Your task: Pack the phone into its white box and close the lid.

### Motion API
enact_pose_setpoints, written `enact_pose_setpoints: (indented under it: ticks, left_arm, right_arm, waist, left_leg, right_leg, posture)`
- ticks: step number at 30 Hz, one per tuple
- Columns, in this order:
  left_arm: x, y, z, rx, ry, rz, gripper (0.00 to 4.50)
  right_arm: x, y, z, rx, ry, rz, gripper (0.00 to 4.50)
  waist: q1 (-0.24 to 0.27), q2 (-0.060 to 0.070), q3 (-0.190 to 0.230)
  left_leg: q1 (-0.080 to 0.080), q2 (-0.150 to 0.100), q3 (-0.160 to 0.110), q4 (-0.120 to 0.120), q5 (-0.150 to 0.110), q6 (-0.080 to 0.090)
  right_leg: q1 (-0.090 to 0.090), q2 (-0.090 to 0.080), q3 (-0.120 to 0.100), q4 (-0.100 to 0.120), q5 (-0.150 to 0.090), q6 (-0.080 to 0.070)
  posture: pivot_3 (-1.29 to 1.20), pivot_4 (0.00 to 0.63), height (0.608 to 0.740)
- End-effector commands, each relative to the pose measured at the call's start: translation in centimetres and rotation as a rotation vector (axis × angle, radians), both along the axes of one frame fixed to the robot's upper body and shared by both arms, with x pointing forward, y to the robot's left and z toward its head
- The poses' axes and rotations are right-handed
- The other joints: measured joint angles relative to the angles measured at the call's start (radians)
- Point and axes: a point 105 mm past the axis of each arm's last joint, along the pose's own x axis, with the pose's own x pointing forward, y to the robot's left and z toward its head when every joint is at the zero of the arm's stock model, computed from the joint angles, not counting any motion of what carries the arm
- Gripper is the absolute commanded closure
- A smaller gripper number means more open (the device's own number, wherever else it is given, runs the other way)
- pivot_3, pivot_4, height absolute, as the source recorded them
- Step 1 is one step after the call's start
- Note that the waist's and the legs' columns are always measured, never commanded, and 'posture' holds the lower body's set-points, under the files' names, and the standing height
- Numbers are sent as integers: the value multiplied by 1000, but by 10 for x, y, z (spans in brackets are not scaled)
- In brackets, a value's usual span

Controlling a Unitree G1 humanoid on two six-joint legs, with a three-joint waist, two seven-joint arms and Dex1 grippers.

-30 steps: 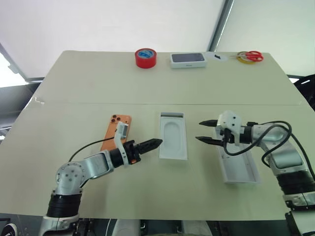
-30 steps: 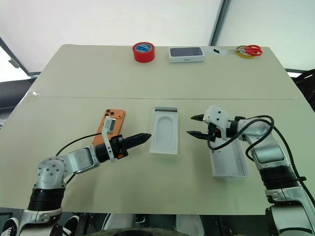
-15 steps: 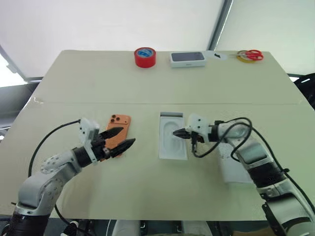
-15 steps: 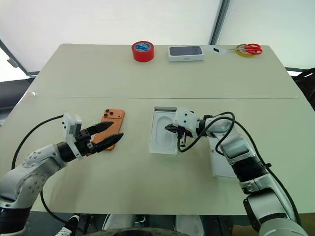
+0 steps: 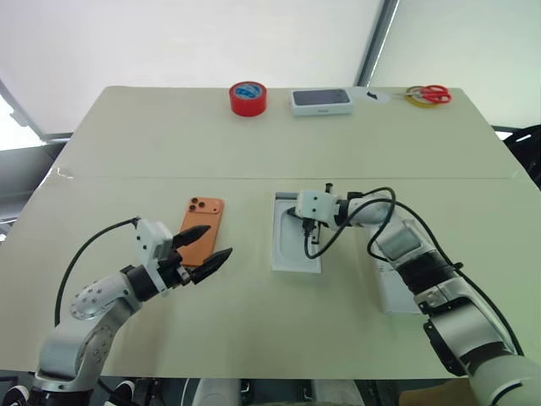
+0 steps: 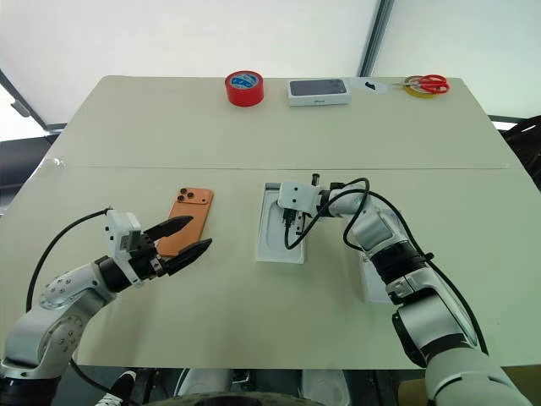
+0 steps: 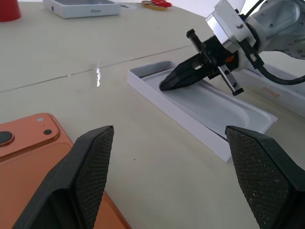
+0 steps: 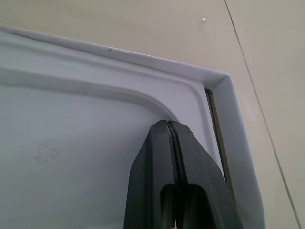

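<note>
On the far edge of the beige table (image 5: 254,152) we see a red roll of tape (image 5: 248,98) lying flat, its blue-and-white label facing up. Just to its right sits a white box with a dark top (image 5: 321,101). Farther right lies a small dark item on a white scrap (image 5: 376,96), too small to tell apart, and at the far right corner red-handled scissors (image 5: 433,93) rest against a yellowish ring (image 5: 415,100). A seam (image 5: 169,177) crosses the table from left to right.

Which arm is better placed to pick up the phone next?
Left. Its open gripper hangs right beside the phone, while the shut right gripper is over the moulded insert.
</note>
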Motion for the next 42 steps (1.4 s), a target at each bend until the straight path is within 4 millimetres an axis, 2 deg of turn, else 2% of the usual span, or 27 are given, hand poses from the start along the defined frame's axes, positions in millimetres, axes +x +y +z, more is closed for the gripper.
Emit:
enact_pose_setpoints:
  ticks: [1,7,11,14,21,23,26,29,31,32,35,37,42]
  left_arm:
    - [-3,-4,11,-4,-42,-6,537]
    - [-2,-6,10,-11,-30,-7,537]
    - [-1,-5,12,-19,-30,-9,537]
    - [3,4,10,-29,6,25,537]
    - [25,53,16,-90,125,167,537]
    - [32,72,20,-118,162,209,537]
    - [37,94,20,-135,226,221,537]
    - [38,108,14,-168,327,207,537]
    - [38,111,8,-189,405,189,537]
    - [39,113,6,-167,396,184,537]
    - [47,113,-7,-181,480,147,537]
    - [52,111,-15,-154,488,126,537]
    - [58,97,-31,-180,646,58,537]
  right_arm:
    - [7,-1,-4,-32,-22,-30,4477]
    - [18,2,5,23,-41,-84,4477]
    - [3,7,-1,41,13,-21,4477]
    - [-14,9,-2,35,50,69,4477]
    - [-9,35,50,248,-54,86,4477]
    - [-14,53,59,306,-33,116,4477]
    - [-31,85,61,314,-30,205,4477]
    - [-42,112,53,272,-27,246,4477]
    - [-49,121,47,249,-2,269,4477]
    - [-49,126,45,237,-4,265,4477]
    - [-46,149,23,99,37,240,4477]
    - [-44,154,17,42,19,246,4477]
    - [-39,154,3,-41,6,241,4477]
  waist:
    - [-1,0,0]
    - [-16,0,0]
    - [-17,0,0]
    - [-18,0,0]
    - [-21,0,0]
    - [-21,0,1]
    - [-21,0,1]
    - [-22,0,1]
    - [-19,0,1]
    - [-19,0,1]
    - [-19,-1,1]
    - [-20,-1,0]
    - [-20,-2,0]
  left_leg:
    - [0,0,0,0,0,0]
    - [1,0,0,0,0,0]
    - [1,0,0,0,0,0]
    - [1,0,0,0,0,0]
    - [0,0,0,0,0,0]
    - [0,0,0,-1,0,0]
    - [-1,0,0,-1,0,0]
    - [-1,0,0,-1,0,0]
    - [-1,0,0,-1,0,0]
    - [-1,0,0,-1,0,0]
    - [-1,-1,0,0,0,0]
    - [-1,-1,0,0,1,-1]
    - [-3,-2,0,0,1,-1]
  right_leg:
    - [0,0,0,0,0,0]
    - [0,0,0,1,0,0]
    - [1,0,-1,1,0,0]
    - [1,0,-1,1,0,0]
    - [-1,1,-1,2,0,0]
    - [-2,1,-1,2,0,0]
    - [-2,1,-1,2,0,0]
    - [-3,1,-1,3,0,1]
    - [-4,1,-1,3,0,1]
    - [-5,1,-1,3,0,1]
    - [-6,0,-1,4,0,0]
    - [-7,0,-1,6,0,0]
    - [-7,1,-1,6,0,0]
  posture:
    - [0,150,730]
    - [0,150,730]
    - [0,150,730]
    - [0,150,730]
    - [0,150,730]
    - [0,150,730]
    - [0,150,730]
    - [0,150,730]
    - [0,150,730]
    - [0,150,730]
    - [0,150,730]
    - [0,150,730]
    - [0,150,730]
